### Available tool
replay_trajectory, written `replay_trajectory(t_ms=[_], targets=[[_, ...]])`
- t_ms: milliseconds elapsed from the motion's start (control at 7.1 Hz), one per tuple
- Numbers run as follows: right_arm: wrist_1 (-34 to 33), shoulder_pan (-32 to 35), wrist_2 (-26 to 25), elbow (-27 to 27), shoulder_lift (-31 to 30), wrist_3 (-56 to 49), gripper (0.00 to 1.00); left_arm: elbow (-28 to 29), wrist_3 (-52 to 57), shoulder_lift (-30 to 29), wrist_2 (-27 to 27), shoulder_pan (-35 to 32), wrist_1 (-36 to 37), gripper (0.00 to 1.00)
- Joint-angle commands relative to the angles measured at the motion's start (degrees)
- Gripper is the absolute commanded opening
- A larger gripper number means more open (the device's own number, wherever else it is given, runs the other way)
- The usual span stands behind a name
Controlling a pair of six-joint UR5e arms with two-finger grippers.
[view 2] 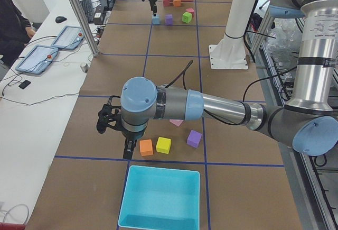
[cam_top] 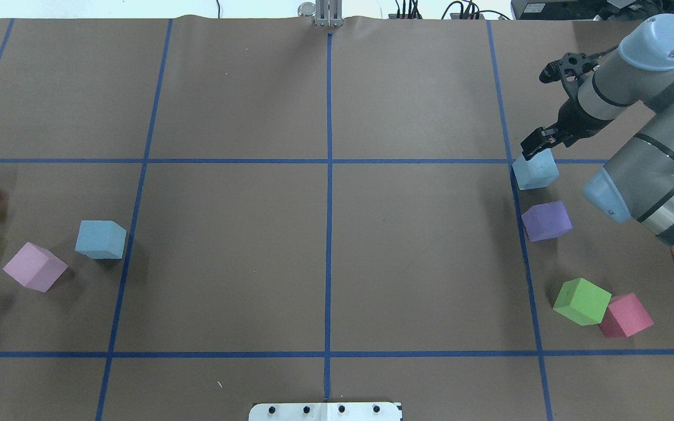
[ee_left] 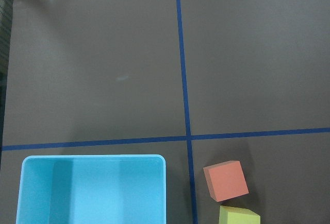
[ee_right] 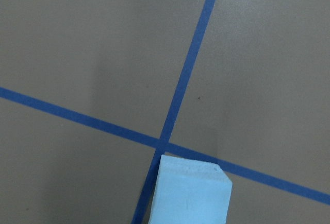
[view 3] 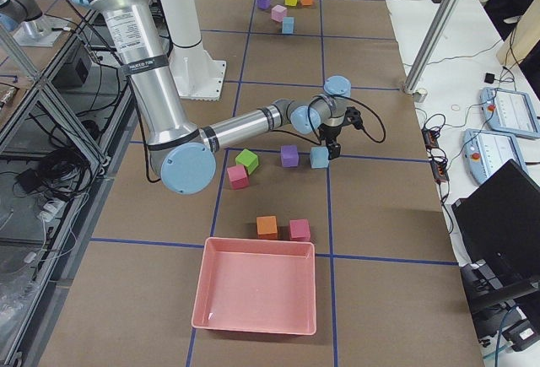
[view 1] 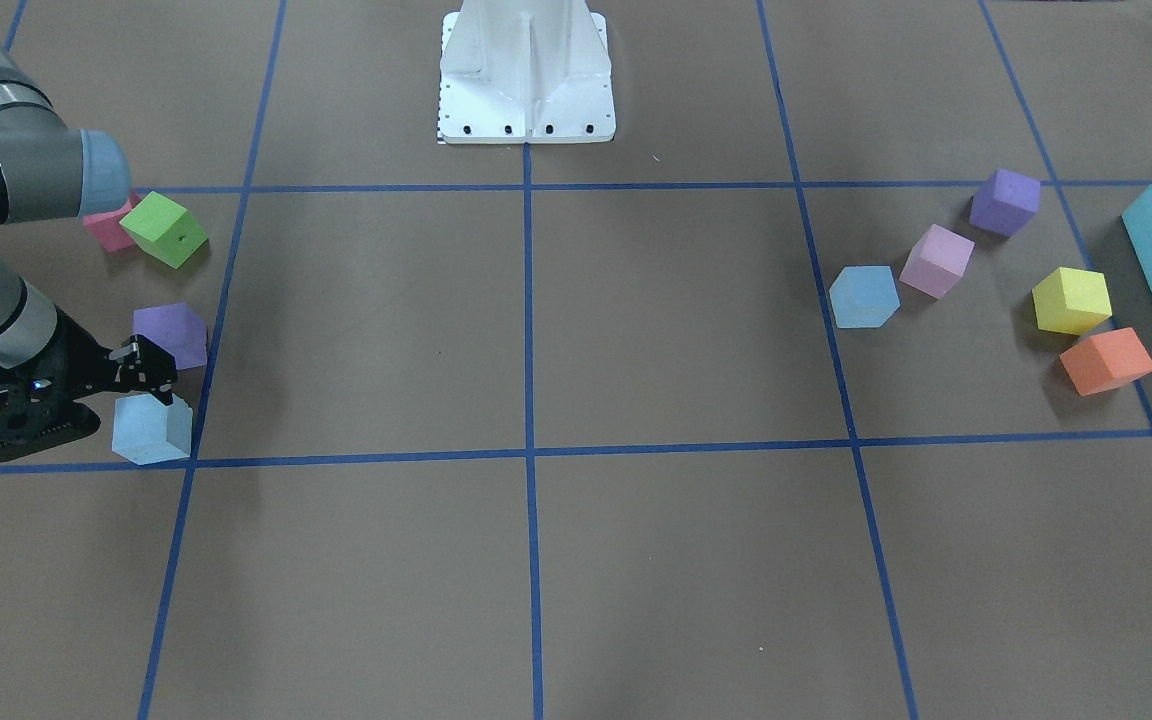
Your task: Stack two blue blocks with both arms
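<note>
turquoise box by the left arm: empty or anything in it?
Empty. Left wrist and exterior left views show the turquoise box bare inside, no cube in it; the orange cube and yellow cube lie outside it.

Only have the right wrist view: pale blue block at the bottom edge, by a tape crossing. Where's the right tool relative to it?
Observer: The overhead view shows the right tool right at the far top edge of that blue block. It is open, not gripping.
Operator: Second blue one?
Observer: The other blue block sits on the table in the overhead view's left half, next to a lilac cube.
Operator: Anything reaching for it?
Observer: No. Seen from the table's left end, the left tool hangs by the orange cube, near the turquoise box.
</note>
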Motion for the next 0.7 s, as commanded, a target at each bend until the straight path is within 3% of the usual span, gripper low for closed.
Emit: replay_trajectory(t_ms=[0, 564], targets=[[1.41, -0.39, -0.01, -1.64, 0.90, 0.10, 1.00, -0.02, 0.00, -0.02, 0.00, -0.01, -0.06, 0.98], [1.32, -0.75, 0.17, -2.34, 0.20, 0.89, 1.00, -0.02, 0.00, -0.28, 0.00, -0.01, 0.02, 0.98]])
